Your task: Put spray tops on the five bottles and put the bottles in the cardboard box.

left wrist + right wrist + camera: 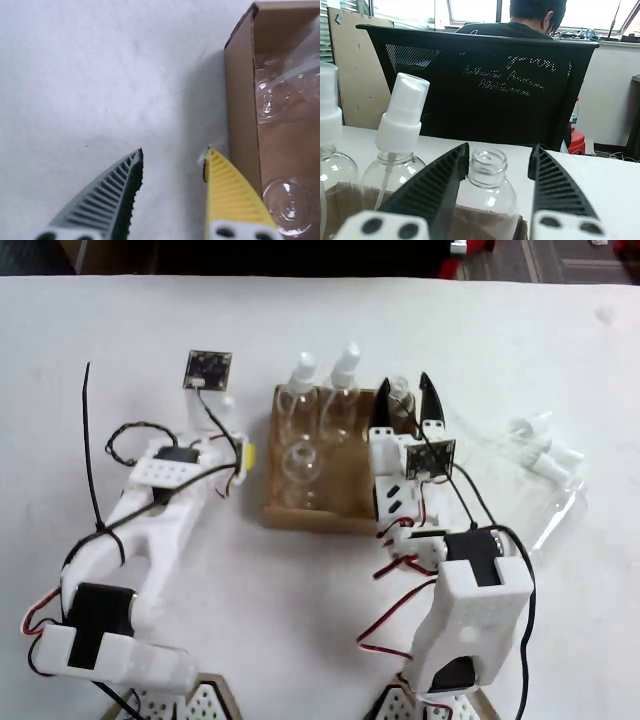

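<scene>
The cardboard box [340, 502] sits mid-table. At its back stand two clear bottles with white spray tops [300, 390] [345, 380]. An uncapped bottle [300, 465] stands at the left side of the box. Another uncapped bottle [400, 397] is at the box's back right corner, and my right gripper [407, 405] is open with one black finger on either side of it. The right wrist view has this open neck [487, 165] between the fingertips of the right gripper [500, 149], beside a capped bottle [400, 145]. My left gripper [174, 150] is open over bare table beside the box's left wall [242, 125].
Loose white spray tops [545, 450] lie on a clear plastic bag [560, 505] to the right of the box. Cables trail from both arms. A black mesh chair [480, 85] with a person behind it stands past the table's far edge.
</scene>
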Motion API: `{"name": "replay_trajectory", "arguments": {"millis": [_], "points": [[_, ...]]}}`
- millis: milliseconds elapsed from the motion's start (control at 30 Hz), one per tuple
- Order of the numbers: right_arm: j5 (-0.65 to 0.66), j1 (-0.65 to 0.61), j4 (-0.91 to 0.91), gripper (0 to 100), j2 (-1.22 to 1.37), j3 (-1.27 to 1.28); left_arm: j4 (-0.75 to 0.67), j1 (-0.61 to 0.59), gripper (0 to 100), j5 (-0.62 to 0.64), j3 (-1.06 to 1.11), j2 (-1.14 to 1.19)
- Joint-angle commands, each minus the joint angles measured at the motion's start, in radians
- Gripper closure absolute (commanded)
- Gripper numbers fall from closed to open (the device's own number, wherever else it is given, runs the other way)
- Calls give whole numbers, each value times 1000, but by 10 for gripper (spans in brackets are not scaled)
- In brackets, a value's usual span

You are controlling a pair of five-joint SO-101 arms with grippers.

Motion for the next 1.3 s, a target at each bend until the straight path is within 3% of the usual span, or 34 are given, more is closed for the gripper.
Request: {"name": "replay_trajectory", "arguments": {"millis": [0, 133, 333, 633, 700, 900, 1067, 1267], "points": [[-11, 8, 1, 828, -15, -29, -12, 8, 812, -9, -52, -4], [-11, 8, -2, 814, -18, -29, -12, 8, 812, -9, -52, -4], [-8, -30, 4, 697, -18, -17, -12, 8, 812, -9, -52, -4], [-14, -41, 4, 700, -189, 80, -12, 8, 812, -9, -52, -4], [-64, -41, 7, 700, -240, 106, -12, 8, 812, -9, -52, -4], [-110, 25, 134, 700, -421, 124, -14, 8, 812, -9, -54, -4], [-256, 157, 389, 701, -650, 123, -14, 8, 812, -9, -54, -4], [-486, 337, 986, 701, -1009, 69, -14, 8, 812, -9, -55, -4]]}}
